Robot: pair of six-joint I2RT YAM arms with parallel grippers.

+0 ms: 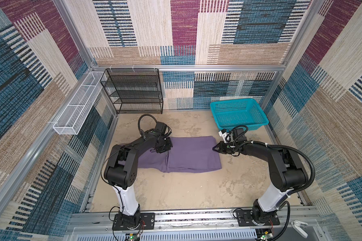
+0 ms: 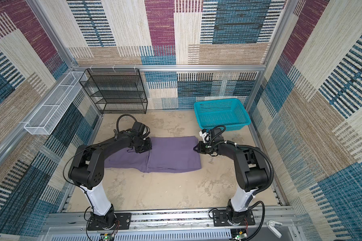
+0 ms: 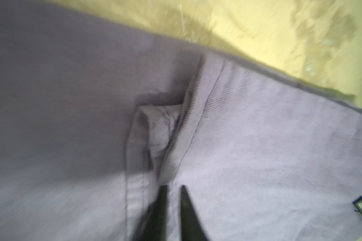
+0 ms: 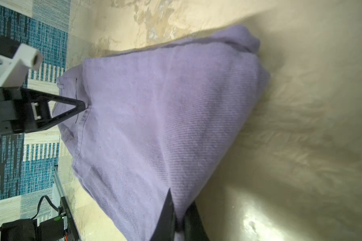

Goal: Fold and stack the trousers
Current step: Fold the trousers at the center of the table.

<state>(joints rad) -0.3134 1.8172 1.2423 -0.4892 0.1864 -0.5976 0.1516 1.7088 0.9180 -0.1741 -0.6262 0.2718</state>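
The purple trousers (image 1: 188, 156) (image 2: 171, 154) lie folded flat across the middle of the tan table, a folded-over layer with a stitched hem on top at the right. My left gripper (image 1: 164, 147) (image 2: 143, 147) hangs low over that hem near the trousers' far edge. In the blurred left wrist view its fingers (image 3: 174, 186) stand slightly apart over the cloth (image 3: 259, 146), nothing pinched between them. My right gripper (image 1: 215, 148) (image 2: 195, 148) is at the trousers' right end, shut on the cloth edge (image 4: 181, 200), which rises into a peak. The right wrist view also shows the left gripper (image 4: 82, 105) touching the hem.
A teal plastic basket (image 1: 232, 100) stands at the back right, just behind my right wrist. A black wire shelf (image 1: 134, 91) stands at the back left, and a white wire tray (image 1: 77, 108) hangs on the left wall. A white tool (image 1: 300, 226) lies beyond the front rail.
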